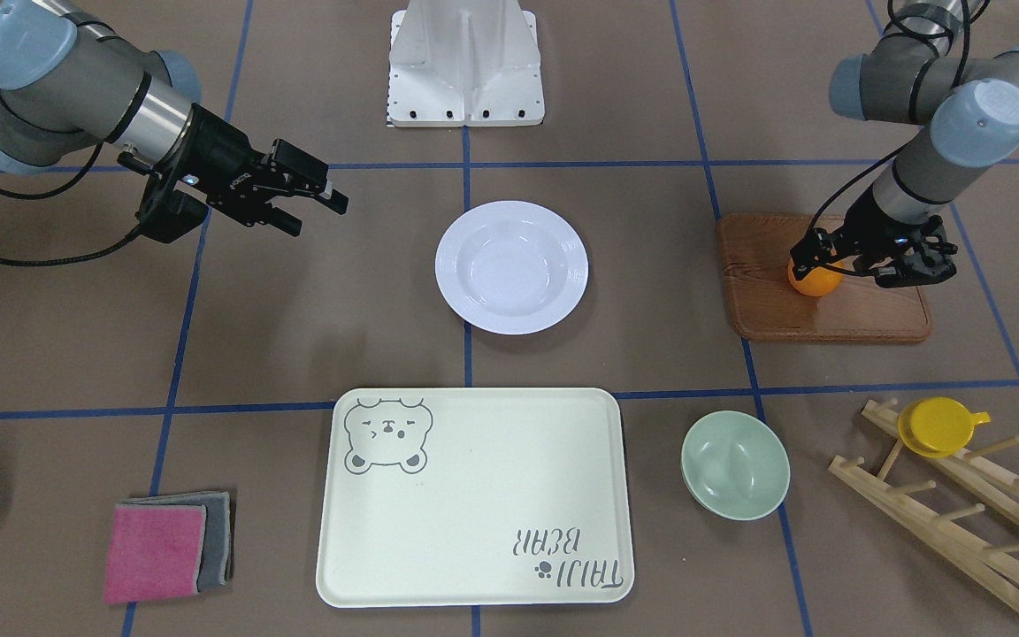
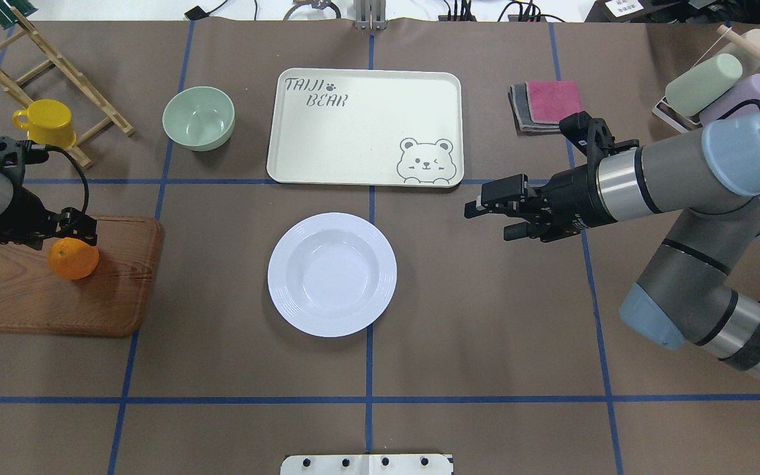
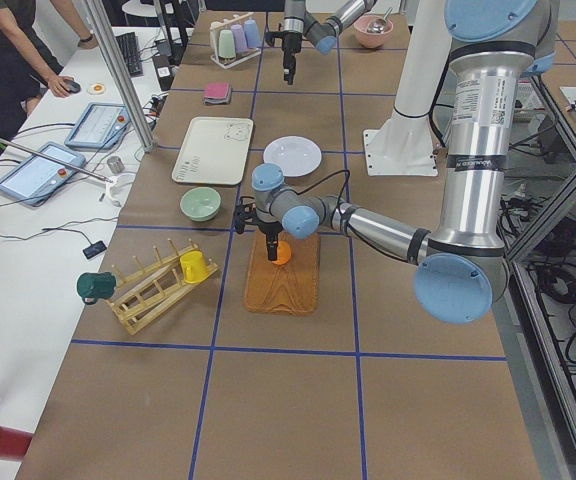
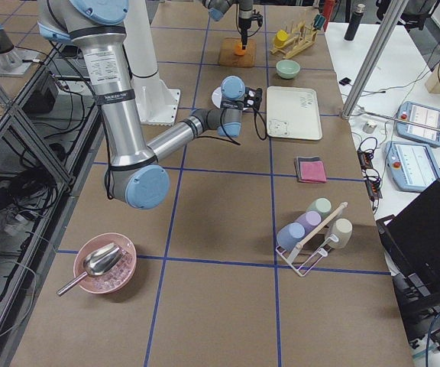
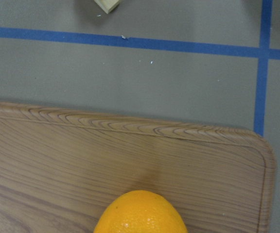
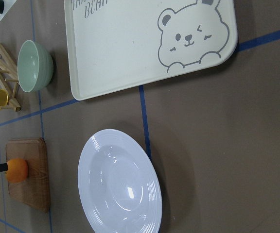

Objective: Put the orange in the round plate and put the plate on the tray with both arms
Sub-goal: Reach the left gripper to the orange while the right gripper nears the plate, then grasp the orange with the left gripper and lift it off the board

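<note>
Where the orange (image 2: 73, 258) lies: on the wooden board (image 2: 90, 297), at the tabletop's (image 2: 485, 330) left side, well apart from the round plate (image 2: 287, 264).
Left pincer (image 2: 71, 232): right at the orange's top; whether it grips cannot be told.
Right pincer (image 2: 489, 222): jaws spread, hovering beside the plate.
Tray (image 2: 353, 132): just beyond the plate.

Robotics lab. Brown-covered surface (image 2: 485, 330) gridded with blue tape (image 2: 369, 400); left arm (image 3: 473, 150) and right arm (image 4: 113, 99) around a white pedestal (image 1: 465, 71); control tablets (image 3: 33, 172) on a side desk (image 3: 28, 260); metal framing (image 3: 118, 70); loose cables (image 4: 21, 191).
</note>
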Controlling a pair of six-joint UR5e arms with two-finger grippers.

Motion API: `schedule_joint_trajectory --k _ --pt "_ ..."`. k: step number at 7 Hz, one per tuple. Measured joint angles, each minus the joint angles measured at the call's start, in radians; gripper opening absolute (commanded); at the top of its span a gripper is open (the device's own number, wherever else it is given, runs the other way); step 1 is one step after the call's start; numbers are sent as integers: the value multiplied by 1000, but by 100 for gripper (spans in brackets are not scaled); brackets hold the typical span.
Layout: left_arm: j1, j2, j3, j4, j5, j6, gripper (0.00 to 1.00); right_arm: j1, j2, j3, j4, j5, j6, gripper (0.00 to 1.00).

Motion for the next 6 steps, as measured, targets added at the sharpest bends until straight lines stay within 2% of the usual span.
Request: schedule_joint_trajectory --k 4,6 --pt "30 -6 41 -49 -2 -31 93 -3 1 2 1 -1 0 100" --pt "40 -3 39 -48 -2 -37 73 -4 2 1 2 -1 -2 100"
